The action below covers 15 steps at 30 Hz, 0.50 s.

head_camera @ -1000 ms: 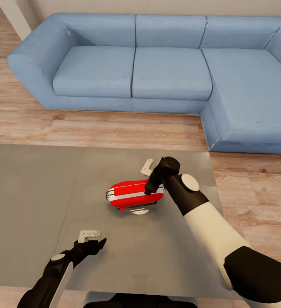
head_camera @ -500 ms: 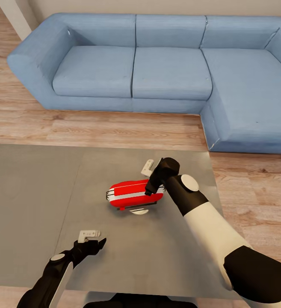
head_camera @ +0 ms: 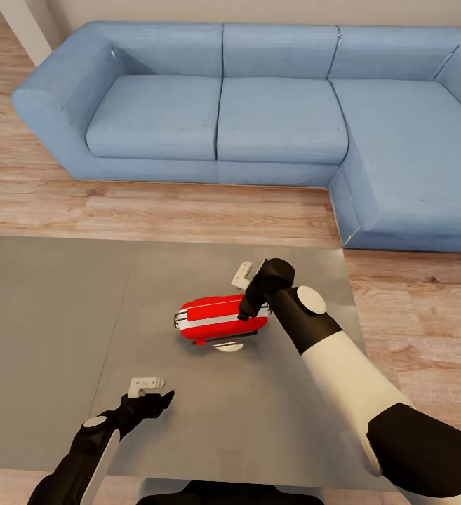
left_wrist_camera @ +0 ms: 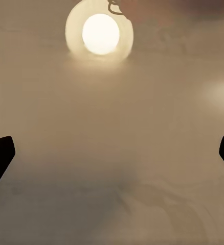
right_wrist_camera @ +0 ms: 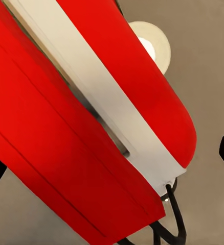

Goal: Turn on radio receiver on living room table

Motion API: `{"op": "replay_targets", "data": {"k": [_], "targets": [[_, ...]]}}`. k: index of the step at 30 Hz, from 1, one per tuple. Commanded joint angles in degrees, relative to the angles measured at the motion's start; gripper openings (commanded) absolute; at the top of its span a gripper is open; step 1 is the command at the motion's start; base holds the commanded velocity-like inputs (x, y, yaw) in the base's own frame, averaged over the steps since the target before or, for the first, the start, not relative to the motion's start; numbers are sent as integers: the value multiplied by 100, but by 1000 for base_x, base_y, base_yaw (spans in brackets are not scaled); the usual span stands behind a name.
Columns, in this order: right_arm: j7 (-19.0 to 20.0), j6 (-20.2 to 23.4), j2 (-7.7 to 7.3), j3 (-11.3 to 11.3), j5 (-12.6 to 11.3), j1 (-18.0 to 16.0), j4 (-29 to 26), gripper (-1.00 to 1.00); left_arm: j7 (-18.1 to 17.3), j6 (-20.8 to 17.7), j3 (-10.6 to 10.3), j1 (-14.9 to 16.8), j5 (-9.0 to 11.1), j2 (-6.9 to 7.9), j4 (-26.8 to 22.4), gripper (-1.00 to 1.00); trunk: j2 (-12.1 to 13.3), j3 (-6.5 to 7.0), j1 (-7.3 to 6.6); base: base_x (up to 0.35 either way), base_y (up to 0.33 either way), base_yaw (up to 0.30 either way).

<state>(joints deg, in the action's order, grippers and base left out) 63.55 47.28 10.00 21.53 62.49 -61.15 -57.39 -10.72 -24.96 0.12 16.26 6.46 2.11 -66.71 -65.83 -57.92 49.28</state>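
Glossy grey counter (head_camera: 62,315) spans the living room floor before a blue sofa (head_camera: 258,119). Over it, the right end effector (head_camera: 248,298) presses down at the radio receiver (head_camera: 212,317), likely hunting its switch; its dark fingers show wide apart at the right wrist view's edges. That receiver lies near the counter's middle: smooth rounded red shell, pale band, thin wire handle. Nearer the robot, the left end effector (head_camera: 149,400) hovers idle, fingers apart, above mirror-like metal reflecting a lamp.

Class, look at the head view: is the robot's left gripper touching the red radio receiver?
No. The left gripper hovers near the table's front edge, well apart from the radio receiver.
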Motion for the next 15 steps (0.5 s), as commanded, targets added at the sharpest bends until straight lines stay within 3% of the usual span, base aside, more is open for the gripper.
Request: {"op": "replay_targets", "data": {"k": [1, 2, 15], "targets": [[0, 0, 0, 1, 0, 1, 0, 100, 0, 0, 2, -1, 2, 0, 0, 100, 0, 0, 0, 0, 0, 0], [0, 0, 0, 4, 0, 0, 0, -100, 0, 0, 4, -1, 3, 0, 0, 100, 0, 0, 0, 0, 0, 0], [0, -68, 0, 33, -7, 0, 78, -100, 0, 0, 6, 0, 5, 0, 0, 100, 0, 0, 0, 0, 0, 0]]}}
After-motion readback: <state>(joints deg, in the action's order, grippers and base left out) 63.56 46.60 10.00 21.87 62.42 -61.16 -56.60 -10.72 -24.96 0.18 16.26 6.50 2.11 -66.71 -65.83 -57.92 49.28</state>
